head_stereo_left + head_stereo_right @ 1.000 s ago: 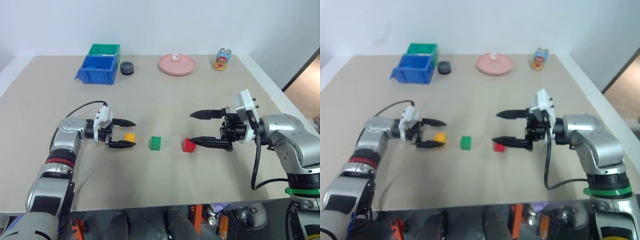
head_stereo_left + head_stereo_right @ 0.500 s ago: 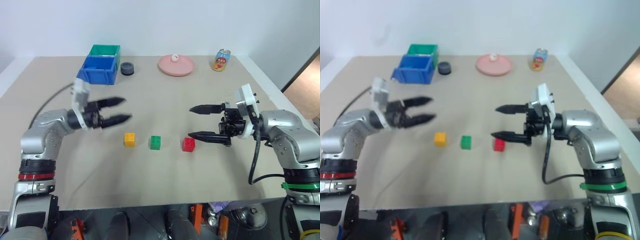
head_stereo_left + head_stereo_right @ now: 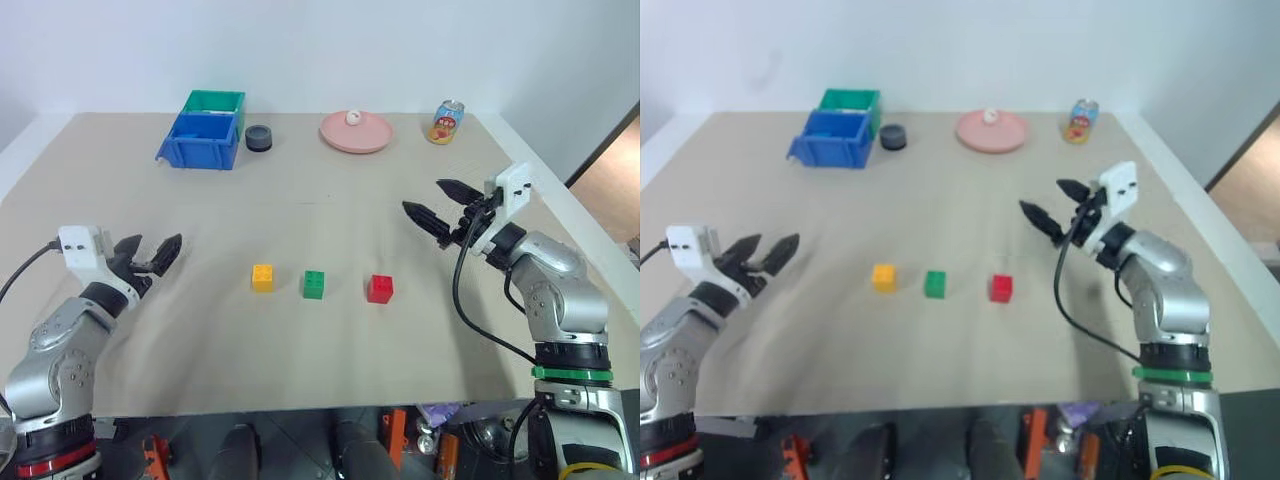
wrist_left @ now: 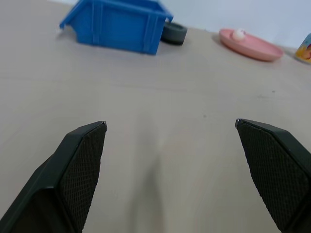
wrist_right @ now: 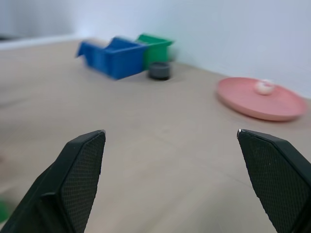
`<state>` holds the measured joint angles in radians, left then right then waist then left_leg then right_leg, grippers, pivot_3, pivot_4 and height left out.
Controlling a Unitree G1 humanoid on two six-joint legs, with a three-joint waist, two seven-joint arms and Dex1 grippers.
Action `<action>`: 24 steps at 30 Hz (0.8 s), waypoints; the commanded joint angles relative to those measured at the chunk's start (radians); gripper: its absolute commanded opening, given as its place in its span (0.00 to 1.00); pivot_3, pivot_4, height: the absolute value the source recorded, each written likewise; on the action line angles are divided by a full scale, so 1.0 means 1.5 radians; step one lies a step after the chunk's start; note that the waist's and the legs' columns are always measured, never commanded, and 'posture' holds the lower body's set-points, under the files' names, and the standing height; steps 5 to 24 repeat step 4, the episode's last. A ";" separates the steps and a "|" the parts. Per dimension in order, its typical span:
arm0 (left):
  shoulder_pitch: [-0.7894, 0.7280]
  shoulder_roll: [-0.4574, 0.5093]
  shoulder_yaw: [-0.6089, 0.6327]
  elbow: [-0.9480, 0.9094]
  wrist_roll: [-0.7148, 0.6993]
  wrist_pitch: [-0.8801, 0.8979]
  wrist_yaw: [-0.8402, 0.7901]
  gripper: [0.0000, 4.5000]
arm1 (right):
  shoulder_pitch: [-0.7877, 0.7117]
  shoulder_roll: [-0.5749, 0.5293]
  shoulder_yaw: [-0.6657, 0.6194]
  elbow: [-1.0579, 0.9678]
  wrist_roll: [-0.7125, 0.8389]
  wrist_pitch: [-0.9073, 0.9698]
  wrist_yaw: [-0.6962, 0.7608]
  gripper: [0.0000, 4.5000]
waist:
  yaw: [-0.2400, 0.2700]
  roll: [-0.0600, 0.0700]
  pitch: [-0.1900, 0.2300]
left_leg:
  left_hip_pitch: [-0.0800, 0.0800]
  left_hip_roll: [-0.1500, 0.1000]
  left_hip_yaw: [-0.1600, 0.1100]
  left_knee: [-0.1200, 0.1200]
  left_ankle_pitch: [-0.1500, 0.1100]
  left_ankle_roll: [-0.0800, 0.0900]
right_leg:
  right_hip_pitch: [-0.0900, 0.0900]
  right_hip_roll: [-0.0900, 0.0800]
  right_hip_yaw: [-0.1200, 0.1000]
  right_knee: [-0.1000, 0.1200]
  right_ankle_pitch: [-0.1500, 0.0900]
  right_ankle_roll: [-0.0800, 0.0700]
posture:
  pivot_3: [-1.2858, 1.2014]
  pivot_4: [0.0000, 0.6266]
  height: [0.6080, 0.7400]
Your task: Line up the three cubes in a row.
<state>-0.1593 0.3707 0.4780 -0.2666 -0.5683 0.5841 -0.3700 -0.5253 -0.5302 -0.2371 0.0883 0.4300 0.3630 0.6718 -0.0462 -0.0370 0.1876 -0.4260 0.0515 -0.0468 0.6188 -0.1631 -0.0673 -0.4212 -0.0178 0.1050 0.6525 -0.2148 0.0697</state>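
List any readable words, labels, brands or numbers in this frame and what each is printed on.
Drink can: colourful printed label with a picture, lettering too small and blurred to read.
Red cube, green cube, yellow-orange cube: no lettering can be made out.
Blue bin, green bin, pink plate: no lettering can be made out.
No text can be read anywhere.

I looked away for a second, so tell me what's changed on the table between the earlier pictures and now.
Both open grippers pulled back from the row: the left gripper left the small yellow-orange studded plastic cube and swung out to the left; the right gripper left the red studded cube and moved to the right. Those two and the green studded cube stayed lined up.
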 commanded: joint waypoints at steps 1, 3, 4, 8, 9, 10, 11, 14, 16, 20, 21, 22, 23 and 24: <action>0.005 -0.028 0.006 -0.046 0.010 -0.036 0.059 0.98 | 0.017 0.045 -0.053 -0.025 0.017 0.021 -0.107 1.00 | -0.001 0.000 0.000 | 0.000 0.000 0.000 0.000 0.000 0.000 | 0.000 0.000 0.000 0.000 0.000 0.000 | 0.52 0.24 0.97; 0.009 -0.041 -0.003 -0.052 0.003 -0.031 0.073 0.98 | 0.032 0.064 -0.056 -0.033 0.008 0.019 -0.138 1.00 | -0.001 0.000 0.000 | 0.000 0.000 0.000 0.001 0.000 0.000 | 0.000 0.000 0.000 0.000 0.001 0.000 | 0.52 0.24 0.97; 0.016 -0.043 -0.014 -0.057 0.011 -0.039 0.072 0.98 | 0.044 0.073 -0.055 -0.036 0.004 0.017 -0.150 1.00 | -0.001 0.000 0.000 | 0.000 0.000 0.000 0.000 0.000 0.001 | 0.000 0.000 0.000 0.000 0.001 0.000 | 0.52 0.24 0.97; 0.016 -0.043 -0.014 -0.057 0.011 -0.039 0.072 0.98 | 0.044 0.073 -0.055 -0.036 0.004 0.017 -0.150 1.00 | -0.001 0.000 0.000 | 0.000 0.000 0.000 0.000 0.000 0.001 | 0.000 0.000 0.000 0.000 0.001 0.000 | 0.52 0.24 0.97; 0.016 -0.043 -0.014 -0.057 0.011 -0.039 0.072 0.98 | 0.044 0.073 -0.055 -0.036 0.004 0.017 -0.150 1.00 | -0.001 0.000 0.000 | 0.000 0.000 0.000 0.000 0.000 0.001 | 0.000 0.000 0.000 0.000 0.001 0.000 | 0.52 0.24 0.97; 0.016 -0.043 -0.014 -0.057 0.011 -0.039 0.072 0.98 | 0.044 0.073 -0.055 -0.036 0.004 0.017 -0.150 1.00 | -0.001 0.000 0.000 | 0.000 0.000 0.000 0.000 0.000 0.001 | 0.000 0.000 0.000 0.000 0.001 0.000 | 0.52 0.24 0.97; 0.016 -0.043 -0.014 -0.057 0.011 -0.039 0.072 0.98 | 0.044 0.073 -0.055 -0.036 0.004 0.017 -0.150 1.00 | -0.001 0.000 0.000 | 0.000 0.000 0.000 0.000 0.000 0.001 | 0.000 0.000 0.000 0.000 0.001 0.000 | 0.52 0.24 0.97; 0.016 -0.043 -0.014 -0.057 0.011 -0.039 0.072 0.98 | 0.044 0.073 -0.055 -0.036 0.004 0.017 -0.150 1.00 | -0.001 0.000 0.000 | 0.000 0.000 0.000 0.000 0.000 0.001 | 0.000 0.000 0.000 0.000 0.001 0.000 | 0.52 0.24 0.97; 0.016 -0.043 -0.014 -0.057 0.011 -0.039 0.072 0.98 | 0.044 0.073 -0.055 -0.036 0.004 0.017 -0.150 1.00 | -0.001 0.000 0.000 | 0.000 0.000 0.000 0.000 0.000 0.001 | 0.000 0.000 0.000 0.000 0.001 0.000 | 0.52 0.24 0.97; 0.016 -0.043 -0.014 -0.057 0.011 -0.039 0.072 0.98 | 0.044 0.073 -0.055 -0.036 0.004 0.017 -0.150 1.00 | -0.001 0.000 0.000 | 0.000 0.000 0.000 0.000 0.000 0.001 | 0.000 0.000 0.000 0.000 0.001 0.000 | 0.52 0.24 0.97; 0.016 -0.043 -0.014 -0.057 0.011 -0.039 0.072 0.98 | 0.044 0.073 -0.055 -0.036 0.004 0.017 -0.150 1.00 | -0.001 0.000 0.000 | 0.000 0.000 0.000 0.000 0.000 0.001 | 0.000 0.000 0.000 0.000 0.001 0.000 | 0.52 0.24 0.97; 0.016 -0.043 -0.014 -0.057 0.011 -0.039 0.072 0.98 | 0.044 0.073 -0.055 -0.036 0.004 0.017 -0.150 1.00 | -0.001 0.000 0.000 | 0.000 0.000 0.000 0.000 0.000 0.001 | 0.000 0.000 0.000 0.000 0.001 0.000 | 0.52 0.24 0.97; 0.016 -0.043 -0.014 -0.057 0.011 -0.039 0.072 0.98 | 0.044 0.073 -0.055 -0.036 0.004 0.017 -0.150 1.00 | -0.001 0.000 0.000 | 0.000 0.000 0.000 0.000 0.000 0.001 | 0.000 0.000 0.000 0.000 0.001 0.000 | 0.52 0.24 0.97; 0.016 -0.043 -0.014 -0.057 0.011 -0.039 0.072 0.98 | 0.044 0.073 -0.055 -0.036 0.004 0.017 -0.150 1.00 | -0.001 0.000 0.000 | 0.000 0.000 0.000 0.000 0.000 0.001 | 0.000 0.000 0.000 0.000 0.001 0.000 | 0.52 0.24 0.97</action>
